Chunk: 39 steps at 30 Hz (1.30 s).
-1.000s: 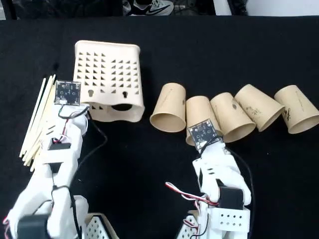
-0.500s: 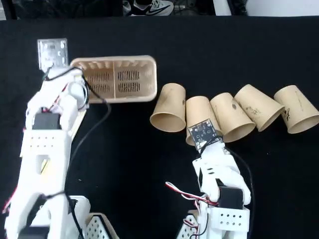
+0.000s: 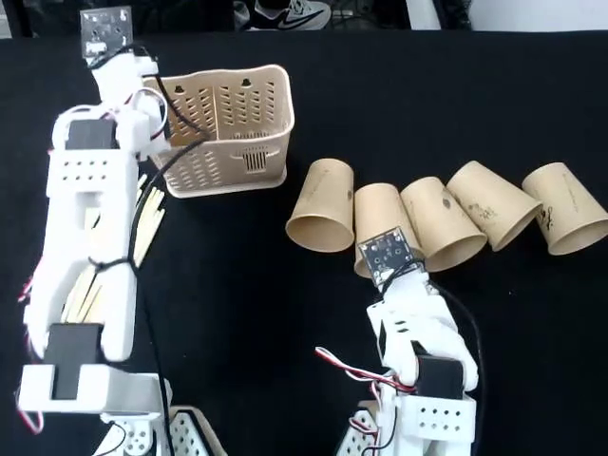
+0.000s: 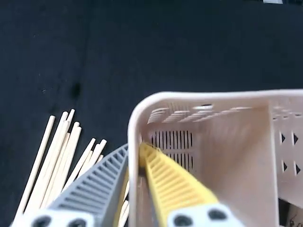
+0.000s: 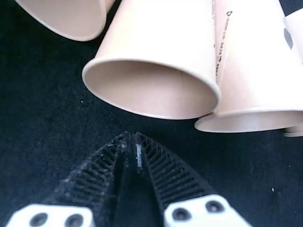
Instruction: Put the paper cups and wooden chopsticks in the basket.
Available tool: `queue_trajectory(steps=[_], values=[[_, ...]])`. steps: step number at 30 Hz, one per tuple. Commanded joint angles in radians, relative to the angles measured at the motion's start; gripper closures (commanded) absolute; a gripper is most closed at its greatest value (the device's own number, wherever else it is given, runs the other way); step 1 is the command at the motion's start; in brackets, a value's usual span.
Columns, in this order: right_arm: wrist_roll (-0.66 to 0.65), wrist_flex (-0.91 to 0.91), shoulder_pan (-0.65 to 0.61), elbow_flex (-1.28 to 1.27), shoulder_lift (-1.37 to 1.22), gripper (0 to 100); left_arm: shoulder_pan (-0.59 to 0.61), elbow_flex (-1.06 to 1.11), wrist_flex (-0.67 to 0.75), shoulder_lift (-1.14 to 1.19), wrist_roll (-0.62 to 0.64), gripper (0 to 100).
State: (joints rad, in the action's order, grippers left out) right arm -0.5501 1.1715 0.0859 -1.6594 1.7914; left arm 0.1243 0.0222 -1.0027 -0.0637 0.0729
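A beige slotted basket (image 3: 249, 160) stands upright at the back left with its opening upward. My left gripper (image 3: 152, 112) is shut on the basket's near-left wall (image 4: 134, 142), yellow finger (image 4: 165, 179) inside and grey finger (image 4: 97, 182) outside. Wooden chopsticks (image 3: 144, 226) lie in a loose bundle beside the basket, partly under the left arm, and appear as chopsticks (image 4: 59, 151) in the left wrist view. Several paper cups lie on their sides in a row, from the leftmost cup (image 3: 321, 204) to the rightmost cup (image 3: 562, 206). My right gripper (image 5: 131, 141) is shut and empty, just short of a cup's mouth (image 5: 151, 90).
The black cloth (image 3: 237, 313) covers the whole table. The cups touch one another, mouths toward the arms. Bare cloth lies between the basket and the cup row and in front of the cups.
The left arm swung up and back, turning the basket from lying on its side to standing upright farther back. The chopsticks are partly under the left arm. The right arm has not moved.
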Motion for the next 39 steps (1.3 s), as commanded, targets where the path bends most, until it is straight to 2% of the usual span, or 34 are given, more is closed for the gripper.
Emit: queue_trajectory(steps=[1,3,6,7,16,22,24,26,30,35,37,39], values=[[0.011,-0.014,0.012,0.004,0.004,98.5,-0.004,-0.102,-0.089,0.032,0.025,97],[0.011,-0.012,0.012,0.004,0.004,98.5,-0.002,-0.14,-0.135,0.037,0.014,90],[0.011,-0.012,0.014,0.004,0.004,98.4,-0.004,-0.211,-0.247,0.034,0.092,72],[0.011,-0.012,0.014,0.004,0.004,98.4,-0.004,-0.24,-0.284,0.032,0.112,69],[0.011,-0.009,0.014,0.004,0.004,98.4,-0.005,-0.556,-0.459,0.032,0.126,69],[0.009,0.055,0.011,0.068,0.004,98.5,0.004,-0.886,-0.769,0.031,0.12,69],[-0.044,0.084,0.015,0.099,0.004,98.4,0.041,-0.9,-0.763,0.015,0.11,74],[-0.173,0.098,0.015,0.108,0.002,98.4,0.116,-0.848,-0.763,-0.043,0.051,78],[-0.39,0.222,0.031,0.196,0.001,98.3,0.142,-0.526,-0.761,-0.218,-0.124,84],[-0.525,0.354,0.129,0.449,-0.007,98.3,0.142,-0.056,-0.712,-0.574,-0.264,94],[-0.589,0.414,0.149,0.556,-0.007,98.3,0.174,0.12,-0.658,-0.736,-0.284,92],[-0.617,0.468,0.144,0.65,-0.008,98.2,0.266,0.297,-0.58,-0.888,-0.288,87]])
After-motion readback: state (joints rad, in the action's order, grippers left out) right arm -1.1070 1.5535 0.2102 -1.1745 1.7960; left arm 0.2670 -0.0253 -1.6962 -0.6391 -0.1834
